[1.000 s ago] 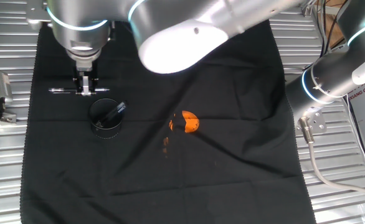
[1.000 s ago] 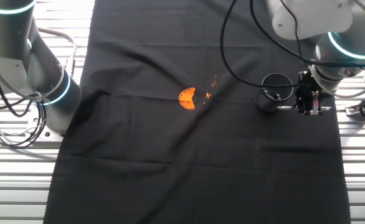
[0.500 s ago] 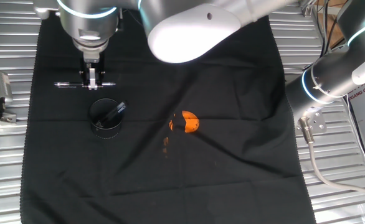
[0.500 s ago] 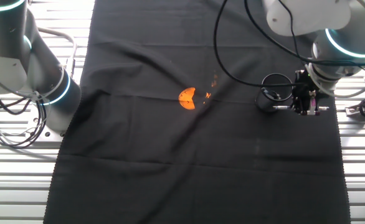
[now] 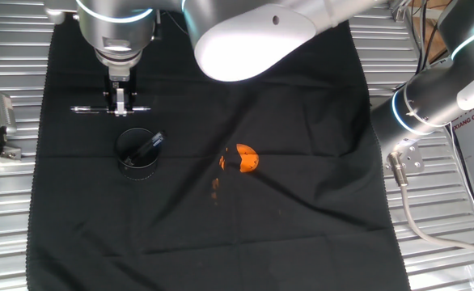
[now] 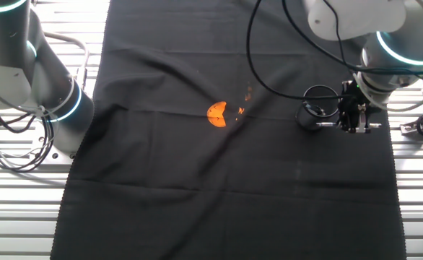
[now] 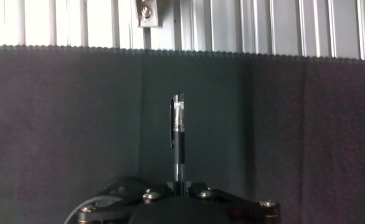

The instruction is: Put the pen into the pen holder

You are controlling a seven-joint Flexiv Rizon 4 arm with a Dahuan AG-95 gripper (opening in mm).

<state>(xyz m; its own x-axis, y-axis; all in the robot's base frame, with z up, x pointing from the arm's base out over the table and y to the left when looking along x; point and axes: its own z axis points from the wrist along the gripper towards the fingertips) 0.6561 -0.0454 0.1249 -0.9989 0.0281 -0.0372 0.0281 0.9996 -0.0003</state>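
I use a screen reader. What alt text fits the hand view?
A slender dark pen with a clear capped end sticks out straight ahead from the gripper, above a black cloth. Ribbed metal table runs along the top.

light: bright, even, from overhead
glare: white sheen on the ribbed metal counter (image 5: 2, 218) and the arm shell
shadows: faint on the black cloth (image 5: 302, 210)
focus: fixed views sharp; hand view slightly soft, grainy
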